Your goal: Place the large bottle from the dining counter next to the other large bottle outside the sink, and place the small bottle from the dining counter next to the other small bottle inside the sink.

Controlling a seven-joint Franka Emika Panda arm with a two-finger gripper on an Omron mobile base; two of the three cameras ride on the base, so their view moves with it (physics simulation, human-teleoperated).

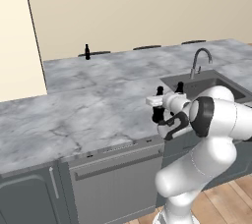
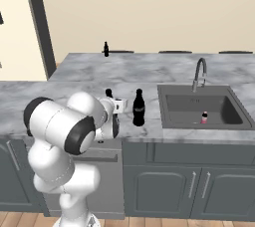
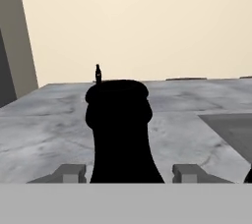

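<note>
My gripper is shut on a large black bottle. Its neck rises between the two fingertips. The gripper holds this bottle upright, low over the counter near its front edge and left of the sink. My hand hides most of the bottle. A second large black bottle stands just right of it, outside the sink. A small pink bottle stands inside the basin. Another small dark bottle stands at the far edge of the dining counter.
The curved grey faucet rises behind the basin. Dark stool tops line the counter's far edge. A dishwasher front and grey cabinet doors sit below the counter. A cream wall stands at the left.
</note>
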